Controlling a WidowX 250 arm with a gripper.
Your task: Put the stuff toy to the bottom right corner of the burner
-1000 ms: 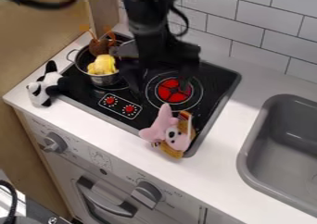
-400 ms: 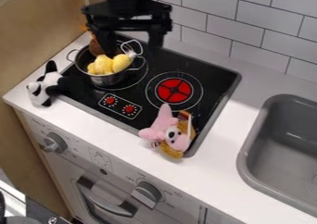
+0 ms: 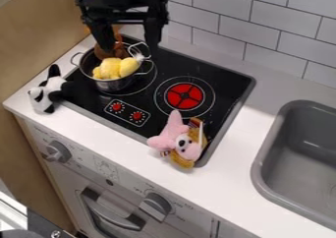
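Over the back left of the stove, above the pot, hangs the gripper (image 3: 131,49), open, its two fingers wide apart and pointing down. The stuffed toy (image 3: 182,139), pink with a brown and white dog-like face, lies at the near right corner of the black burner plate (image 3: 226,92), partly over its grey edge. It is well away from the gripper, toward the front. Behind the toy is the red ring burner (image 3: 184,96).
A metal pot (image 3: 115,84) with yellow pieces and a brown item stands on the back left burner. A black and white panda toy (image 3: 46,92) sits at the left counter edge. The grey sink (image 3: 263,168) is at right, the tiled wall (image 3: 230,25) behind.
The gripper has moved up and to the left, from above the red ring burner to above the pot, uncovering the burner and the yellow pieces. The stuffed toy has stayed put.
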